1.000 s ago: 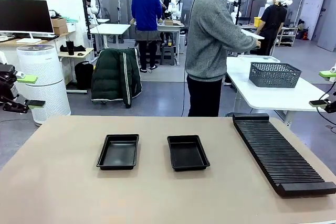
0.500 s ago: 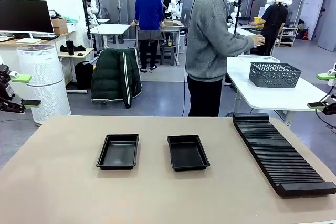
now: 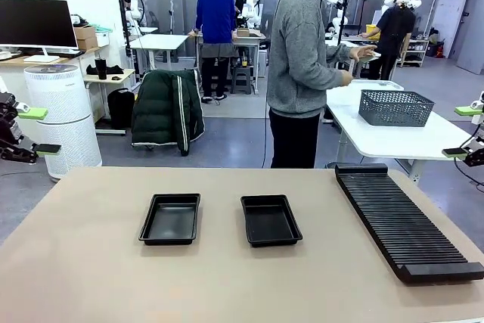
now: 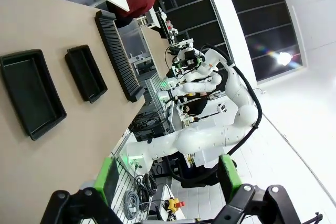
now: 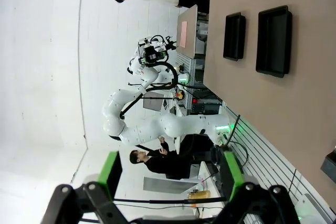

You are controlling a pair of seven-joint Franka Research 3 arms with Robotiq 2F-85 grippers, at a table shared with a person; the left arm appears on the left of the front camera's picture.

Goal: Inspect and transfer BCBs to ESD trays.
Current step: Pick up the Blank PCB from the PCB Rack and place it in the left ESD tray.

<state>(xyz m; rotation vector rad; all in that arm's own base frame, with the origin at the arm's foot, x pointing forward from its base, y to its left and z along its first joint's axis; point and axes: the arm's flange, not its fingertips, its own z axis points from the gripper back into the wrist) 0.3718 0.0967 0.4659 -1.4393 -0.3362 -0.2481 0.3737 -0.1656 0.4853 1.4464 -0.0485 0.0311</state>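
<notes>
Front view — ESD trays (image 3: 171, 221) mid-table, far from left fingers (image 3: 34, 113) and right fingers (image 3: 469, 110) — both spread

Bare tabletop (image 3: 91, 262) around trays (image 3: 171, 219), rack (image 3: 401, 221) at right

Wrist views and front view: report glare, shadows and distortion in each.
Front view: even soft light, sharp; the two ESD trays cast hardly any shadow on the table. Left wrist view: rolled sideways, wide-angle bend, a lamp flares at upper right. Right wrist view: also rolled, the white backdrop washed out bright.
</notes>
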